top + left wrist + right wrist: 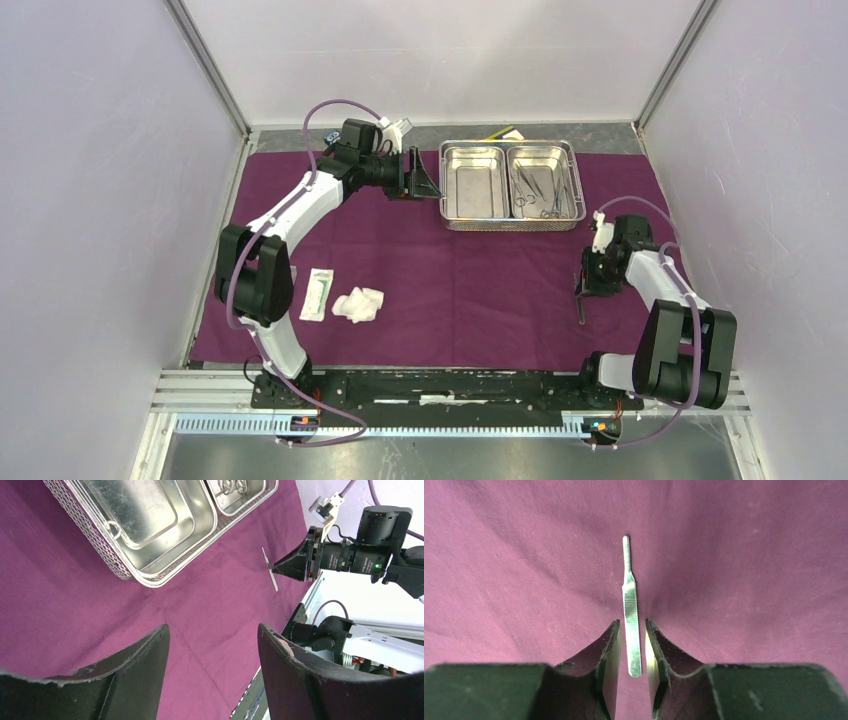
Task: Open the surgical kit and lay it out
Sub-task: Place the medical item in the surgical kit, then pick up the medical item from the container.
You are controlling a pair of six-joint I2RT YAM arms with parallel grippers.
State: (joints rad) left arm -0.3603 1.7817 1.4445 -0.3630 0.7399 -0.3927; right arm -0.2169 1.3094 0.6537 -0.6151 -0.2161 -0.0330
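The dark-purple cloth wrap (470, 290) is lying spread flat beneath both sets of jaws; the two-compartment steel tray (510, 226) is sitting just ahead of the left gripper (212, 630), whose jaws are standing wide apart and holding nothing; the right gripper (631, 626) is hovering over the cloth with its jaws narrowly apart; the flat white packet (318, 293) and white gauze wad (358, 304) are lying side by side well behind the left jaws; the clamps (535, 190) are resting in the compartment farther from those jaws; a slim steel instrument (630, 605) is lying on the cloth between the right jaws, unpinched, its narrow end reaching past the fingertips.
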